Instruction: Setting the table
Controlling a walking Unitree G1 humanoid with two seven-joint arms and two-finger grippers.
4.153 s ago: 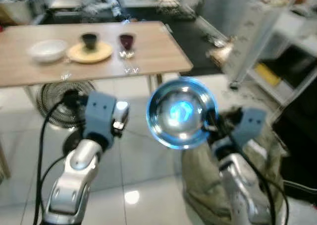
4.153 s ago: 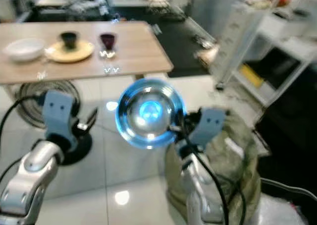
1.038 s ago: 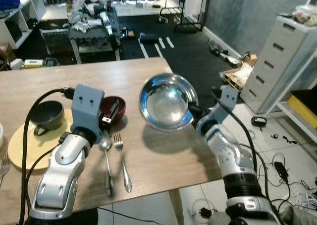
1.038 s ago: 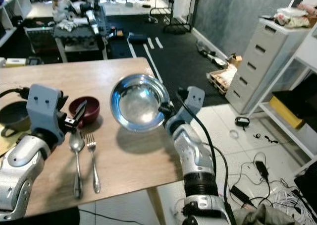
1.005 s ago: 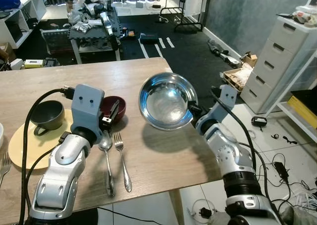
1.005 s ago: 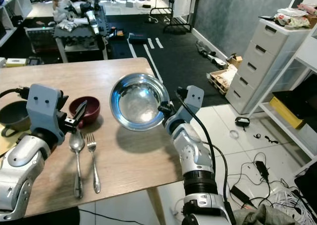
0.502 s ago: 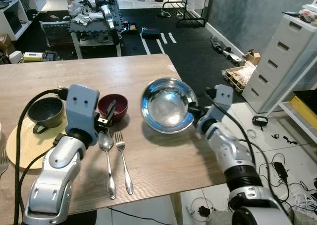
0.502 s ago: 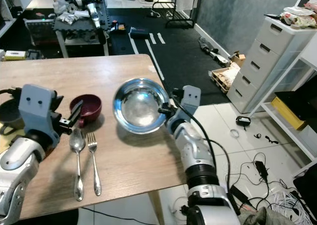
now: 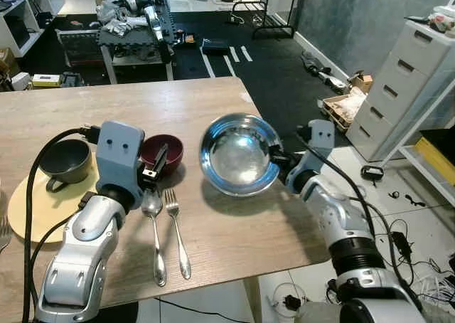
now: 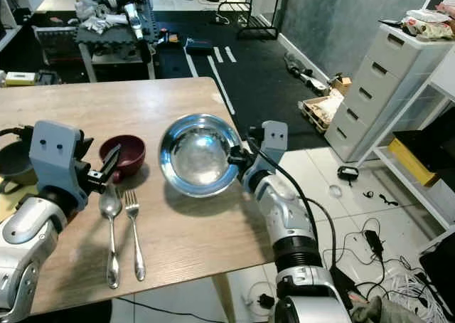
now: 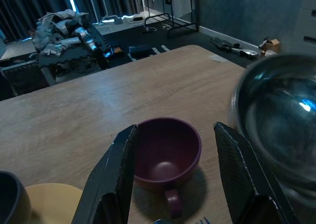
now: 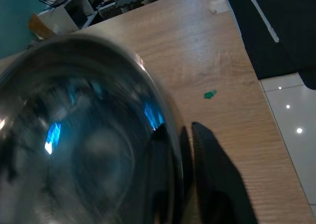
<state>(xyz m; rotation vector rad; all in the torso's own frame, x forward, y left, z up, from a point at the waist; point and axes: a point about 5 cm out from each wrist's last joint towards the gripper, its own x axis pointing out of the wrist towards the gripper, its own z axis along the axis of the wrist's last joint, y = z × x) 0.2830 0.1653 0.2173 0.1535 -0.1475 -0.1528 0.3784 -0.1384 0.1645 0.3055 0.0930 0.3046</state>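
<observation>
wooden table [image 9: 213,109] | one steel bowl [image 9: 238,154] pinched by right fingers [image 12: 207,155] | left fingers [image 11: 118,169] spread

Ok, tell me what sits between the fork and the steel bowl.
Bare wood in the left eye view: nothing lies between the fork and the steel bowl held by the right gripper.

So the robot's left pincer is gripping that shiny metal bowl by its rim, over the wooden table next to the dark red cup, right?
Not quite: it's the right pincer that grips the metal bowl by its rim, as the right eye view shows. The left pincer is open, by the dark red cup on the wooden table.
</observation>
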